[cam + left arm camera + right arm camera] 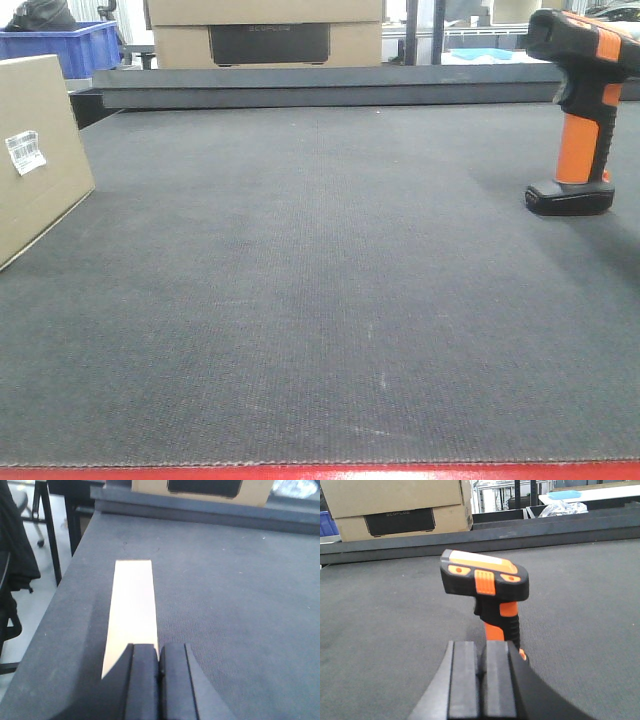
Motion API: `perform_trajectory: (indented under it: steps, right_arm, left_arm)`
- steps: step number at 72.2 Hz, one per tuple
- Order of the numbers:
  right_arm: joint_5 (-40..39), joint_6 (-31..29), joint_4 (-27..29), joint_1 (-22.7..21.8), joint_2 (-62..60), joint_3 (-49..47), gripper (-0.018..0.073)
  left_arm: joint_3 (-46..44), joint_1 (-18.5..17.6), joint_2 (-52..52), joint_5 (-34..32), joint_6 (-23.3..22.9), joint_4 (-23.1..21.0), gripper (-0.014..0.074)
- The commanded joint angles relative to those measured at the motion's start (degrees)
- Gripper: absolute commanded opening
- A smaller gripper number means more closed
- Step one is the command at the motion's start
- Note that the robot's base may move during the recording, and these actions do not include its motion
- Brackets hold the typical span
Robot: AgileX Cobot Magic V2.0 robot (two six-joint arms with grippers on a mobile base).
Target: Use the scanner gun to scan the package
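Worktop (330,300) fills the front view, dark and flat. The package (35,150) stands tilted at its left edge, white label (25,151) showing; the scanner gun (580,120) stands upright on its foot near the right edge, well apart from the package. No claw shows here.

From the left wrist, the left claw (159,680) looks pressed together, holding nothing, with the package's pale top edge (131,610) just beyond it.

From the right wrist, the right claw (482,680) also looks closed and empty, just short of the scanner's handle (500,622).

I judge nothing is grasped yet; next, the right claw must open to take the handle.
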Motion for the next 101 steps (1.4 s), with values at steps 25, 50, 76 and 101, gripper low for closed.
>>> perform_trajectory:
  steps: [25, 50, 76, 101]
  right_arm:
    - [15.6, 0.0, -5.0, 0.0, -21.1, 4.6, -0.0168]
    - [31.1, 0.0, -5.0, 0.0, -41.4, 4.6, -0.0168]
    - [31.2, 0.0, -5.0, 0.0, -46.8, 4.6, -0.0168]
    - [31.3, 0.0, -5.0, 0.0, -46.8, 4.6, -0.0168]
  left_arm:
    - [22.8, 0.0, -22.5, -10.2, -0.5, -1.5, -0.0111]
    - [25.8, 0.0, -38.3, -9.4, -0.5, -0.3, -0.0111]
    - [25.8, 0.0, -41.4, -10.5, -0.5, -0.3, -0.0111]
    - [25.8, 0.0, -41.4, -10.5, -0.5, -0.3, -0.0111]
